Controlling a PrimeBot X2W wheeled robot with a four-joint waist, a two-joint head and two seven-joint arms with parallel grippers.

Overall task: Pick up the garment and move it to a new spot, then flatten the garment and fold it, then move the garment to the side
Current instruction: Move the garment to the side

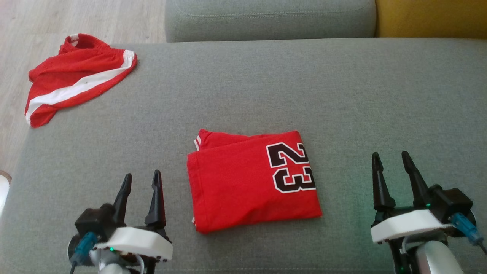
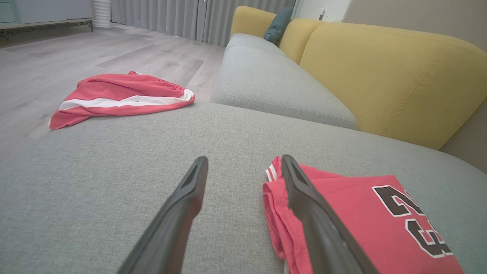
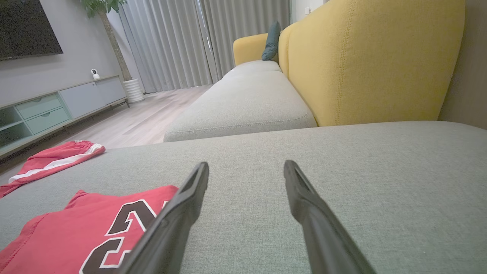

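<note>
Folded red jersey (image 1: 251,179) (number 23 up) lies mid-frame on the grey sofa (image 1: 304,87); left tool (image 1: 142,174) and right tool (image 1: 390,153) flank it, both wide, empty.

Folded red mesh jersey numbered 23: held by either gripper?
No, the folded red jersey lies flat on the grey cushion between left gripper and right gripper.

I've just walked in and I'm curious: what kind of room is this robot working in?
Most likely a home living room: a grey and yellow sofa, a dark TV screen on the wall above a low cabinet, and long curtains.
</note>
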